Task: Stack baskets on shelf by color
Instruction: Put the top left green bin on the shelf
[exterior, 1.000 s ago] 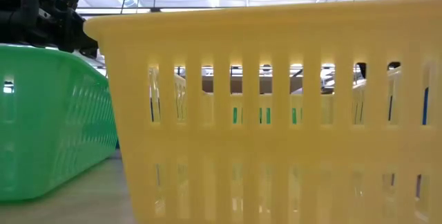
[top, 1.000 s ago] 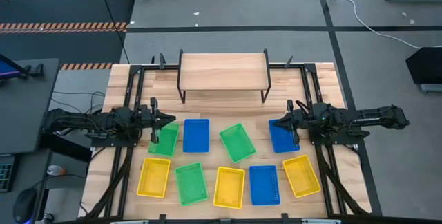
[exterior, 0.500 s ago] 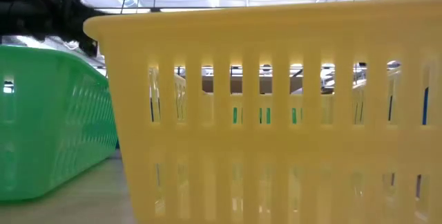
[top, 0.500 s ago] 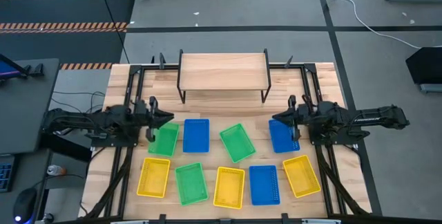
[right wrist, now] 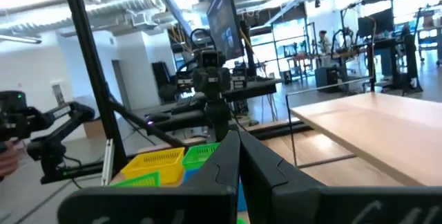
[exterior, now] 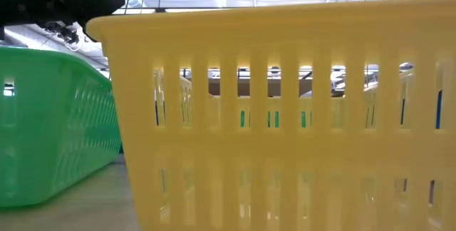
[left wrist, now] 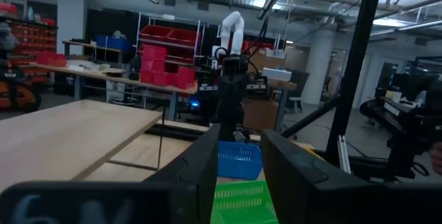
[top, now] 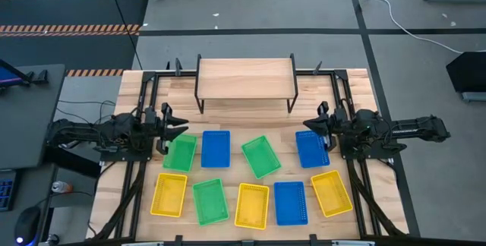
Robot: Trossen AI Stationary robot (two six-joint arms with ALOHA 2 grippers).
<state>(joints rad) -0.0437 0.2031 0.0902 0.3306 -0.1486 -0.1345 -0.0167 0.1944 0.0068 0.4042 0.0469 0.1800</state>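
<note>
Nine slotted plastic baskets, green, blue and yellow, lie on the table before the empty shelf (top: pixel 245 78). Left gripper (top: pixel 176 125), fingers apart, hovers at a green basket (top: pixel 180 153); right gripper (top: pixel 314 124), fingers together, over a blue basket (top: pixel 310 149). Low view shows mostly a yellow basket (exterior: pixel 285 117)

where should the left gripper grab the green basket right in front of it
Probably the rim of the green basket on the short side nearest the left gripper, coming down from above with one finger inside and one outside. The basket lies flat and open-topped, and its thin wall suits a pinch. The blue basket crowds its long side.
</note>
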